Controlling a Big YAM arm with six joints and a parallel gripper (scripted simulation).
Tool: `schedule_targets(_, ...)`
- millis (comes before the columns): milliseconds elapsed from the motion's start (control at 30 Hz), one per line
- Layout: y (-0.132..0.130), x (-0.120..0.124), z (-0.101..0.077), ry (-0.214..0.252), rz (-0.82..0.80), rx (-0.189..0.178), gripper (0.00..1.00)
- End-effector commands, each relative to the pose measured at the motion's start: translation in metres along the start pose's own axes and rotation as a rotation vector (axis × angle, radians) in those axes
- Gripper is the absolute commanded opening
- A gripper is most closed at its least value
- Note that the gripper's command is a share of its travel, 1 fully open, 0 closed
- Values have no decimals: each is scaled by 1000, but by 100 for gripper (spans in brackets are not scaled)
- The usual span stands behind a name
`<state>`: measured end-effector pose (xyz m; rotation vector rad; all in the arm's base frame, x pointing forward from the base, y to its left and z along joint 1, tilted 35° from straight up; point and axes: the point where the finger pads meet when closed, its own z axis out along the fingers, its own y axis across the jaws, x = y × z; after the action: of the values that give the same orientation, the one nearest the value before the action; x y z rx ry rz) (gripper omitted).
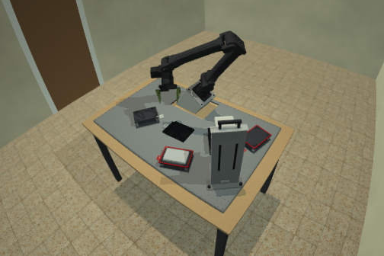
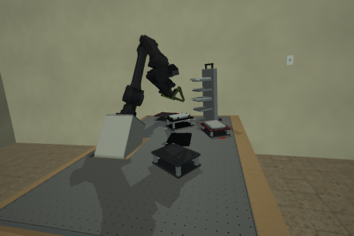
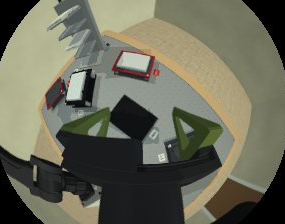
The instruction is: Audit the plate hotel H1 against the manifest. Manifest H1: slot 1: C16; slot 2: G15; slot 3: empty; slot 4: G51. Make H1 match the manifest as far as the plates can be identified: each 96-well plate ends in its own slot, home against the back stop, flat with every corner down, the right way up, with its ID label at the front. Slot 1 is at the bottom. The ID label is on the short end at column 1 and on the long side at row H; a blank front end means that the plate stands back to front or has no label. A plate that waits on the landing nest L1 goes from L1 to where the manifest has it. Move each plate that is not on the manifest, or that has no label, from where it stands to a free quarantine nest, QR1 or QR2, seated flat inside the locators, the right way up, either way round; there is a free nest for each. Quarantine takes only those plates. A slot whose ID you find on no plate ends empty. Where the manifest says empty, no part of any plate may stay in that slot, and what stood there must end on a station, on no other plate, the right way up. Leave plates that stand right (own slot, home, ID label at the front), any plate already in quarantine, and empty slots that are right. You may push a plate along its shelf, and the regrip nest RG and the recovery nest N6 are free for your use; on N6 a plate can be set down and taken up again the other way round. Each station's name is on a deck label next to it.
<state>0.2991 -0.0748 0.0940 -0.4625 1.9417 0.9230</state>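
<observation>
Green-fingered black gripper [image 1: 168, 95] hangs wide and empty near your bench's back edge; misjudge the descent and you clip the black raised nest [image 1: 145, 116].

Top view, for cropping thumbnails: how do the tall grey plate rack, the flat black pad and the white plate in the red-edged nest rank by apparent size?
1. Plate rack, clearly largest, though nearest the camera.
2. and 3. Black pad and white plate look alike; not ranked.

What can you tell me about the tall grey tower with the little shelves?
The tall grey metal-looking tower stands upright near one end of the grey dotted table top. It has a black handle on top, two dark slits down its back, a flat foot bolted down, and four thin shelves sticking out sideways, stacked one above another.
</observation>
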Motion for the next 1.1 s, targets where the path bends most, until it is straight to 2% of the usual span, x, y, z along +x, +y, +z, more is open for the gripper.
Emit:
schedule_targets(0, 3, 1, 5, 0, -7, -10, 100)
schedule_targets(1067, 7, -2, 2, 1, -8, -14, 100)
